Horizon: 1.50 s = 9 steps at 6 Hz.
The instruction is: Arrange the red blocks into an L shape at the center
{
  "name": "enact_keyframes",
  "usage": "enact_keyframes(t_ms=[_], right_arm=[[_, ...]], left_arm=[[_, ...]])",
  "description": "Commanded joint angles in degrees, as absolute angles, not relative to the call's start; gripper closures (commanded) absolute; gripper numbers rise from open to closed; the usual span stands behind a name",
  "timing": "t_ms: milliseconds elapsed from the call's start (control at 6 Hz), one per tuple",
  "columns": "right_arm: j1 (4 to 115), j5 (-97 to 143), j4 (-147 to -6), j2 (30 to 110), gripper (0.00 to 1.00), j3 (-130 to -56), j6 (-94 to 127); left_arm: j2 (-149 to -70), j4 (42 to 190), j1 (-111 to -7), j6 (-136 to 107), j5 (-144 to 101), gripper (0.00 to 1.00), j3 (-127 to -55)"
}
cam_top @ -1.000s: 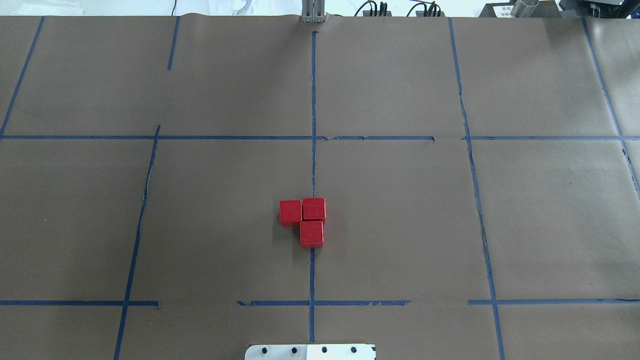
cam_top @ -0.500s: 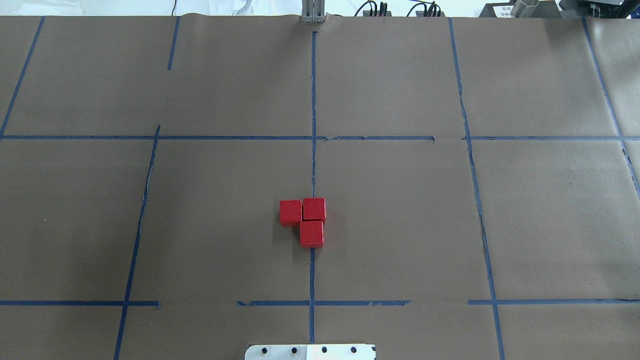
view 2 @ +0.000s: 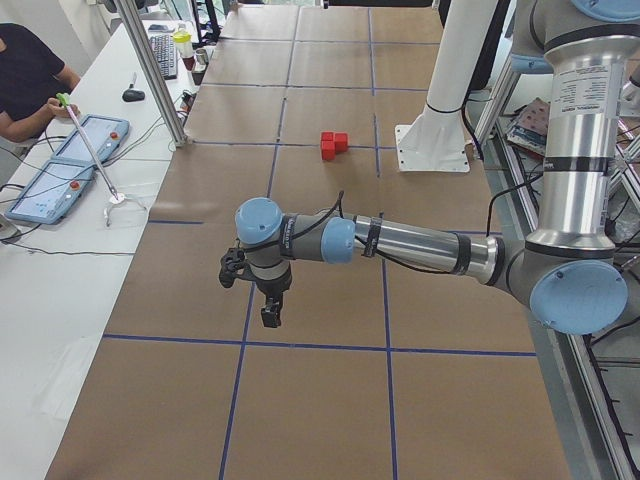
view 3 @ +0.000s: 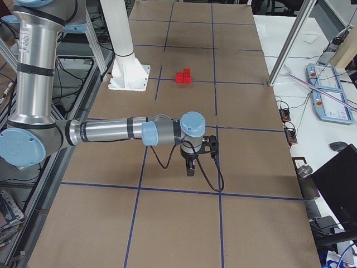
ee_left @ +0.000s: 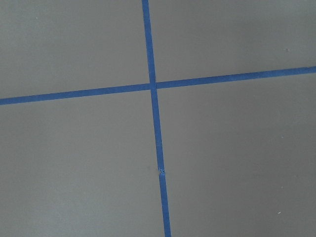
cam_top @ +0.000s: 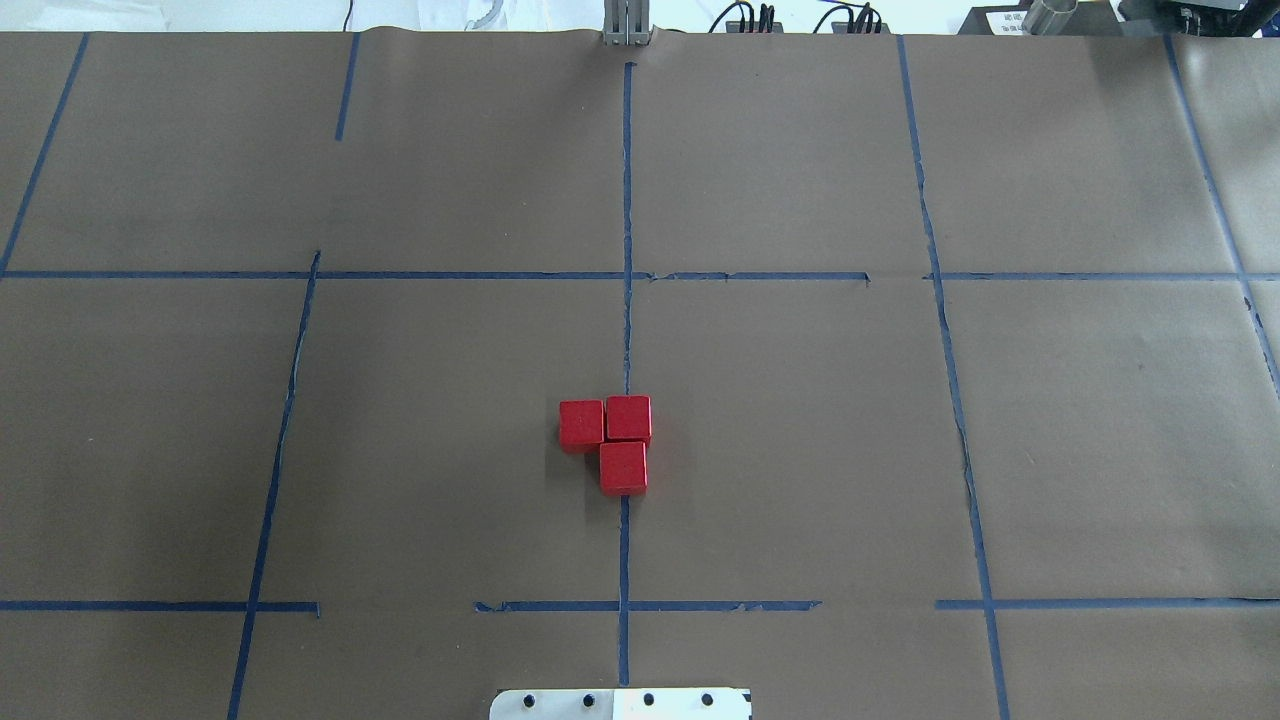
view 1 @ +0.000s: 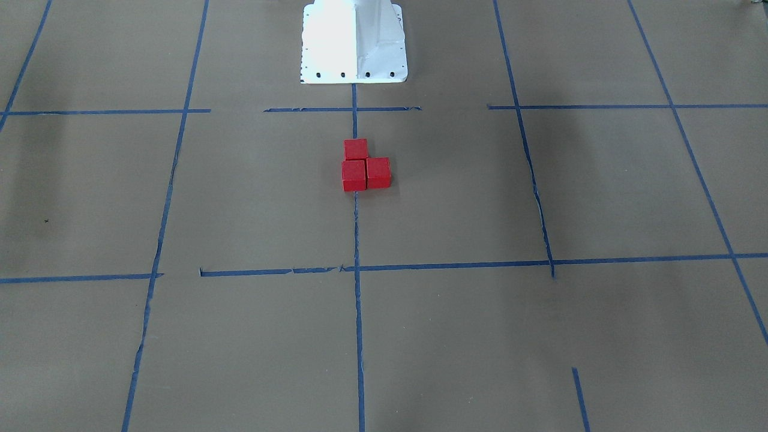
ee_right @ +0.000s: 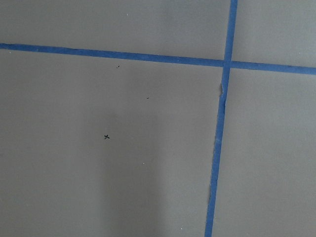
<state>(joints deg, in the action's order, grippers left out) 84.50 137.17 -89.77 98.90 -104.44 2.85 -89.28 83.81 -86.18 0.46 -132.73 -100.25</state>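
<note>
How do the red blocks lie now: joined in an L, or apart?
Joined in an L: red blocks flat on the table, two side by side, the third against one's robot-facing side.

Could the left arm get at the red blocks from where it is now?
Probably yes. The left arm hangs over the table off to one side, and the red blocks sit in the open with nothing over or beside them.

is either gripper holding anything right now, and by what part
No block is held: all three red blocks lie together on the table, far from the left gripper and the right gripper.
</note>
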Motion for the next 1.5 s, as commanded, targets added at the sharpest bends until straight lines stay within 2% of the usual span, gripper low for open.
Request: enact_keyframes(t_ms=[0, 500, 1333], right_arm=[[84.55, 137.11, -89.39, 98.61, 0.0, -102.48, 2.55], [85.78, 138.68, -89.57, 99.48, 0.0, -103.53, 3.51], [85.78, 135.79, -89.39, 99.84, 0.0, -103.45, 3.43]], left_arm=[[-88.77, 83.41, -87.97, 1.14, -132.63, 0.0, -100.38], [-88.94, 84.1, -87.89, 0.79, -133.06, 0.0, -96.44], [-86.4, 84.29, -87.71, 0.79, -136.94, 0.0, -96.93]])
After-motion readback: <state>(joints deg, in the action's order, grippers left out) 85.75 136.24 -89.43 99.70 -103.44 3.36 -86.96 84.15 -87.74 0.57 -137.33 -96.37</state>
